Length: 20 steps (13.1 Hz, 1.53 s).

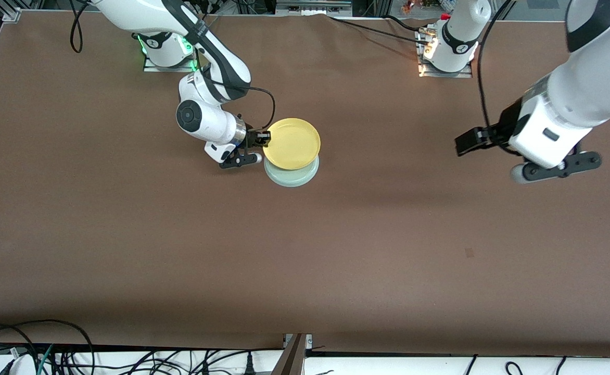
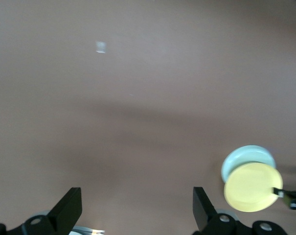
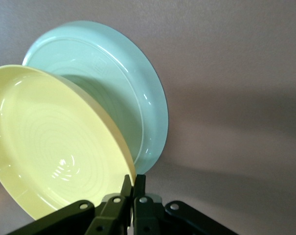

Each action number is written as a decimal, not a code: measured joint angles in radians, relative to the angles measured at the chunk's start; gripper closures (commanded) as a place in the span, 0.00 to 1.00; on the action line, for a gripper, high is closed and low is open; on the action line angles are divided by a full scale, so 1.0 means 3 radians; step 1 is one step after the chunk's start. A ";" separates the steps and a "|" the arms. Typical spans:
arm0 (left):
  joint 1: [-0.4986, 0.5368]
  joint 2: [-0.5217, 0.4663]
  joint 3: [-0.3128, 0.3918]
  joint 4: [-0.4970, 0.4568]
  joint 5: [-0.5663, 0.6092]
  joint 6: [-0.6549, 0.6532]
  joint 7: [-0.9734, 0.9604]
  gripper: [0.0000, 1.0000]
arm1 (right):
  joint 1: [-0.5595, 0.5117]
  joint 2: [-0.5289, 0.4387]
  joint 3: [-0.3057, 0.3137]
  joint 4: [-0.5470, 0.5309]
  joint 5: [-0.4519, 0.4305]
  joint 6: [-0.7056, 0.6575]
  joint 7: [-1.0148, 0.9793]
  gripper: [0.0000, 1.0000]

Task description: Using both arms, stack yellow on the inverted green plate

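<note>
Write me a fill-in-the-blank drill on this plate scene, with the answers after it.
1. The right gripper is shut on the rim of the ____ plate.
2. That plate is over the upside-down ____ plate.
3. The left gripper, over bare table, is ____.

Answers: yellow; green; open

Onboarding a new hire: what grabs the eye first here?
The yellow plate, pinched at its rim by the right tool, held just above the upside-down green plate at mid-table. The left tool is open and in motion over bare table toward the left arm's end.
</note>
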 measured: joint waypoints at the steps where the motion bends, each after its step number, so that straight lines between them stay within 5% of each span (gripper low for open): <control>1: -0.0002 -0.0138 -0.0012 -0.0130 0.0083 -0.0003 0.0056 0.00 | 0.0001 0.0037 0.0000 0.0000 0.0000 0.0049 0.0000 1.00; 4: 0.0008 -0.0630 -0.0017 -0.0714 0.0150 0.0091 0.0080 0.00 | 0.0008 0.0138 0.0001 0.0001 0.0004 0.0190 0.0000 1.00; 10: 0.0200 -0.1326 -0.0014 -0.2085 0.0157 0.0959 0.0247 0.00 | 0.0021 0.0138 0.0001 0.0002 0.0006 0.0244 0.0002 1.00; 18: 0.0739 -0.1378 -0.0008 -0.2306 0.0156 0.1153 0.0833 0.00 | 0.0020 0.0141 -0.0025 0.0016 0.0006 0.0294 0.0002 1.00; 19: 0.0746 -0.1399 -0.0008 -0.2309 0.0156 0.1154 0.0853 0.00 | 0.0020 0.0141 -0.0029 0.0018 0.0006 0.0295 0.0002 0.96; 20: 0.0746 -0.1435 -0.0010 -0.2323 0.0156 0.1155 0.0857 0.00 | 0.0019 0.0141 -0.0030 0.0019 0.0007 0.0296 0.0002 0.56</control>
